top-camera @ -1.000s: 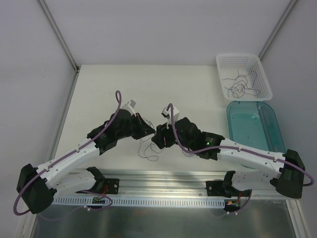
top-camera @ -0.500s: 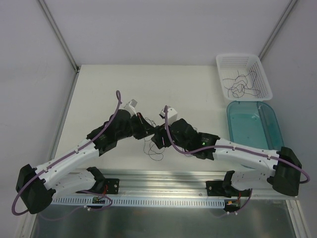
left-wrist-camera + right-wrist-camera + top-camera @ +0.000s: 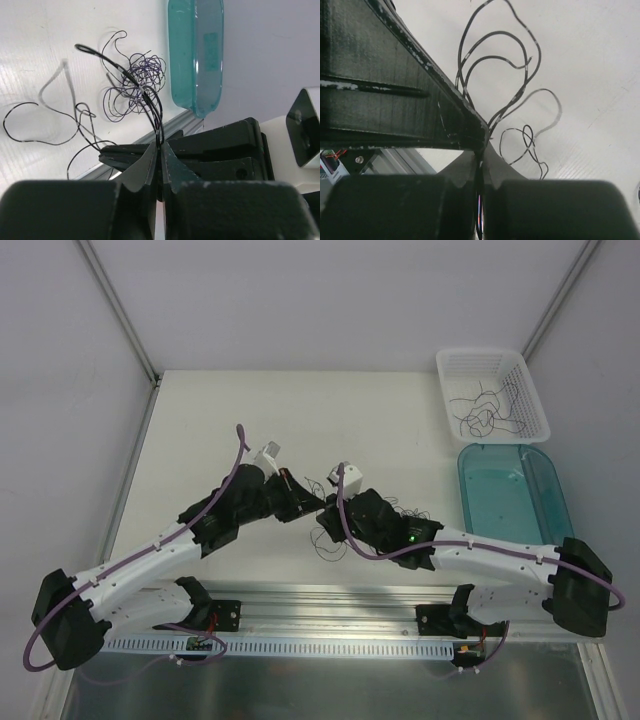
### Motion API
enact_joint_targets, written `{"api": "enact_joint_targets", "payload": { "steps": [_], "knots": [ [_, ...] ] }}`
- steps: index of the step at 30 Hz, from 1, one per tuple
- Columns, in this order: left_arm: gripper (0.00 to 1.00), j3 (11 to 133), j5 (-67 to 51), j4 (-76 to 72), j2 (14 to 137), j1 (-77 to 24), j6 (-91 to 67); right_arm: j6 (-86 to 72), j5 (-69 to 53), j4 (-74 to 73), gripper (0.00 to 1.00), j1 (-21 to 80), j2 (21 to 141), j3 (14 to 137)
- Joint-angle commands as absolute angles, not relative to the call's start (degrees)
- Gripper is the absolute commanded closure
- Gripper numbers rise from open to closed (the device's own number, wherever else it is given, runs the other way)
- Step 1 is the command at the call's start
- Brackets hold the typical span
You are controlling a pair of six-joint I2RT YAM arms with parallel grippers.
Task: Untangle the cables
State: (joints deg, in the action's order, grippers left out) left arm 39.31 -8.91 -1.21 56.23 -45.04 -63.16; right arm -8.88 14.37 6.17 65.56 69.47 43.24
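The cables are thin dark strands, partly bunched in a curly wad (image 3: pixel 136 82) on the white table and partly loose loops (image 3: pixel 322 542) under the grippers. In the middle of the table my left gripper (image 3: pixel 307 502) and right gripper (image 3: pixel 323 508) meet tip to tip. The left gripper (image 3: pixel 160 146) is shut on a few strands that rise from its tips towards the wad. The right gripper (image 3: pixel 481 148) is shut on strands (image 3: pixel 495 75) that loop upward, pressed right against the left gripper's dark fingers (image 3: pixel 385 90).
A white mesh basket (image 3: pixel 520 365) at the back right holds more thin cables (image 3: pixel 485 410). A teal tray (image 3: pixel 515 498) lies in front of it and also shows as a teal tray (image 3: pixel 196 50) in the left wrist view. A metal rail (image 3: pixel 330 600) runs along the near edge.
The right gripper moved down slightly beside the left gripper's tips and went from open to shut on the strands. The strands have lifted and shifted slightly to the right.
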Motion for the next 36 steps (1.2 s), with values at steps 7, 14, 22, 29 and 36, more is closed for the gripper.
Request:
{"api": "enact_joint_targets", "payload": {
  "steps": [7, 14, 22, 29, 36],
  "knots": [
    [0.60, 42.00, -4.84, -0.27, 51.16, -45.35, -58.03, -5.63, 18.98, -1.11, 0.99, 65.57, 60.21, 45.70],
    [0.17, 49.83, -0.18, 11.06, 46.15, -45.00, -46.86, -0.80, 22.58, -11.94, 0.99, 64.95, 57.13, 53.69],
    [0.01, 53.18, 15.52, 24.24, 42.19, -44.39, -31.83, 5.79, 26.45, -27.92, 0.99, 58.28, 54.67, 68.80],
    [0.01, 51.07, 17.41, 30.31, 43.15, -39.30, -22.51, 10.02, 28.48, -40.59, 0.99, 44.76, 52.22, 79.19],
    [0.01, 46.50, 11.52, 31.90, 43.77, -28.31, -19.60, 15.81, 29.09, -45.88, 0.99, 23.33, 47.73, 76.21]
  ]
}}
